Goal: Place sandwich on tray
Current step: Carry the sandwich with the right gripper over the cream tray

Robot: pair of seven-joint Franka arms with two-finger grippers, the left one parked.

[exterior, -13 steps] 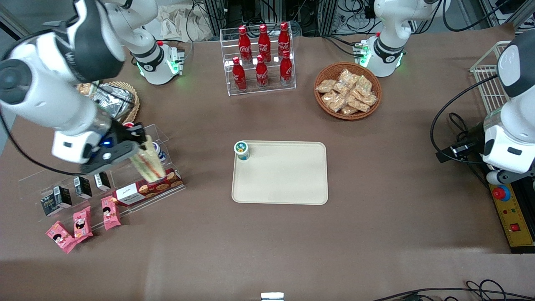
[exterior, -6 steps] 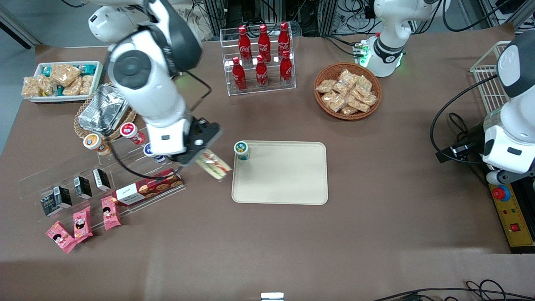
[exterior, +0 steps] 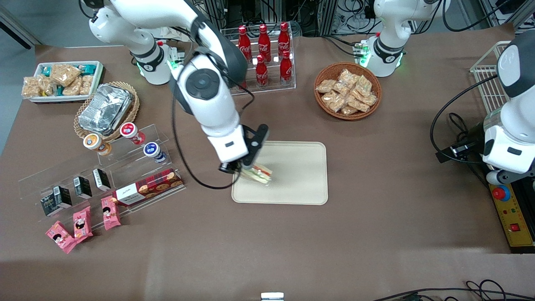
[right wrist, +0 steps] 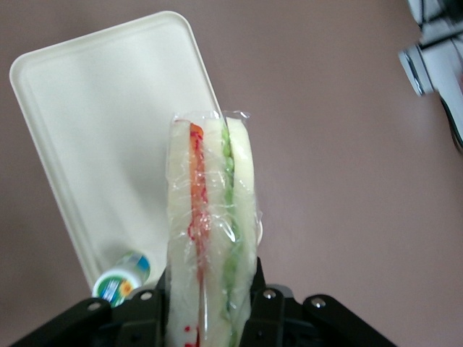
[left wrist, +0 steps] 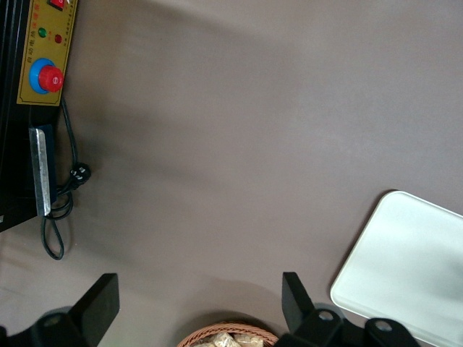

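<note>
My right gripper hangs over the working-arm end of the cream tray, shut on the clear-wrapped sandwich. The wedge sticks out from the jaws above the tray's surface. In the right wrist view the sandwich stands between the two dark fingers, its red and green filling showing, with the tray underneath. A small cup with a blue-green lid stands in a corner of the tray; my arm hides it in the front view.
An acrylic rack of red cola bottles and a wicker basket of snack packets lie farther from the camera than the tray. A clear stepped shelf with cups, small boxes and a cookie box stands toward the working arm's end.
My gripper has carried the sandwich from the clear stepped shelf sideways across the table to above the tray. The arm has swung over with it and now covers the small cup.
</note>
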